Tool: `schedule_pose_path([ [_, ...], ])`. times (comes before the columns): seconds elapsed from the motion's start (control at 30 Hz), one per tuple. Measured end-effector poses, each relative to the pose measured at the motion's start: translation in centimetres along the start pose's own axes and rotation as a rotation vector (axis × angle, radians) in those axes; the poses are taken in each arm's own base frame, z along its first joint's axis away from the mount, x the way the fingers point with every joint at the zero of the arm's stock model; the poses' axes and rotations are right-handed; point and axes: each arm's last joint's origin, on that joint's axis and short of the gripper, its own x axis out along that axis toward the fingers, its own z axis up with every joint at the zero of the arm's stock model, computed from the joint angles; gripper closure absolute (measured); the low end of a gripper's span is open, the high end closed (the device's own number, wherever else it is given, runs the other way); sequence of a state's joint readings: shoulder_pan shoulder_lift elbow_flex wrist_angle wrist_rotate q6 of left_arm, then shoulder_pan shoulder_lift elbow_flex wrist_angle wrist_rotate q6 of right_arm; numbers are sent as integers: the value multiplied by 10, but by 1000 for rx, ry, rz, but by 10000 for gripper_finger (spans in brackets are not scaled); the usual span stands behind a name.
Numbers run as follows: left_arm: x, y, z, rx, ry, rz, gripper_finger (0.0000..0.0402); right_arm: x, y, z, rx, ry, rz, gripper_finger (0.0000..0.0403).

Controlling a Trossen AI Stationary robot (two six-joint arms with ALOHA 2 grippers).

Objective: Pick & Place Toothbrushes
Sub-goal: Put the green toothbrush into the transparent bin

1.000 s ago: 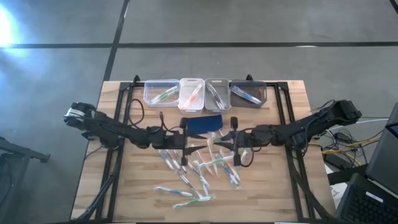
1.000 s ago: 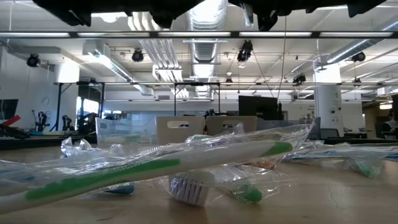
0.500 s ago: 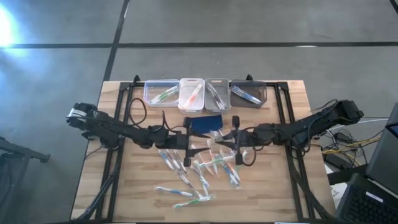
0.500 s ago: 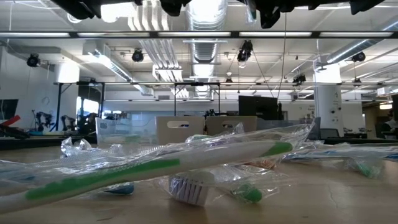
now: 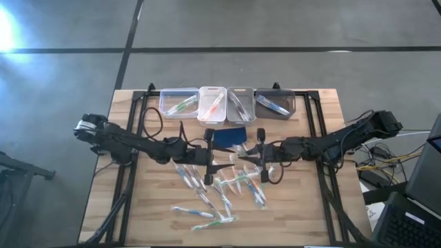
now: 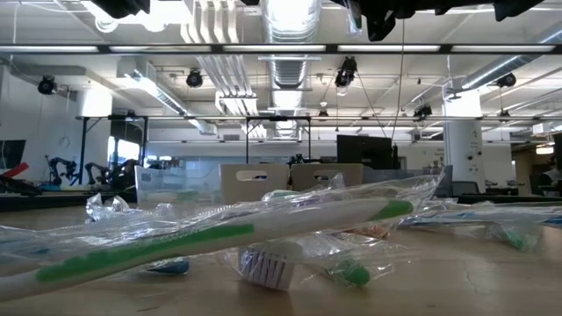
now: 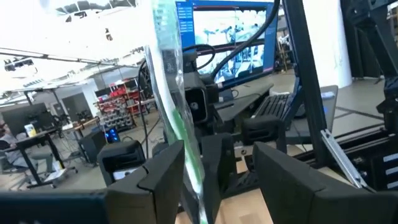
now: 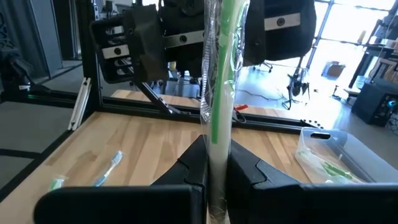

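- While both arms met over mid-worktop [image 5: 131, 207] in the high view, loose toothbrushes [image 5: 227, 189] lay just below them, others in the bins [image 5: 227, 103].
- Left wrist view: the left pincer [image 7: 217, 168] stood parted around a wrapped green toothbrush [image 7: 177, 112].
- Right wrist view: the right pincer [image 8: 216, 163] was clenched on that toothbrush [image 8: 219, 93]; it should probably grip firmly until the left closes on it.

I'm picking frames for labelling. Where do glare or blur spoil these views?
High view: bright glare on the floor at far left. Low view: nearest toothbrush soft, ceiling lights blown out. Left wrist view: washed-out white background. Right wrist view: sharp toothbrush, bright windows.
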State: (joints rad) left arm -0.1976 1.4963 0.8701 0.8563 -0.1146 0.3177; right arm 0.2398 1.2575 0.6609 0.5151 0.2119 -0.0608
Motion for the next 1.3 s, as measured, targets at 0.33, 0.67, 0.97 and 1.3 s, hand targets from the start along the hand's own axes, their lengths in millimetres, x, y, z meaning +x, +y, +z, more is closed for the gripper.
schedule_pose_path([
  [0.33,4,11,2,-4,-10,36,207,1,1,2,5,-25,28,381],
  [0.67,11,14,4,-17,-21,35,207,1,1,2,3,-38,27,381],
  [0.97,35,12,0,11,-17,25,207,1,1,2,2,-32,27,381],
  [1.3,36,13,2,7,-14,23,257,1,1,1,2,-28,27,381],
])
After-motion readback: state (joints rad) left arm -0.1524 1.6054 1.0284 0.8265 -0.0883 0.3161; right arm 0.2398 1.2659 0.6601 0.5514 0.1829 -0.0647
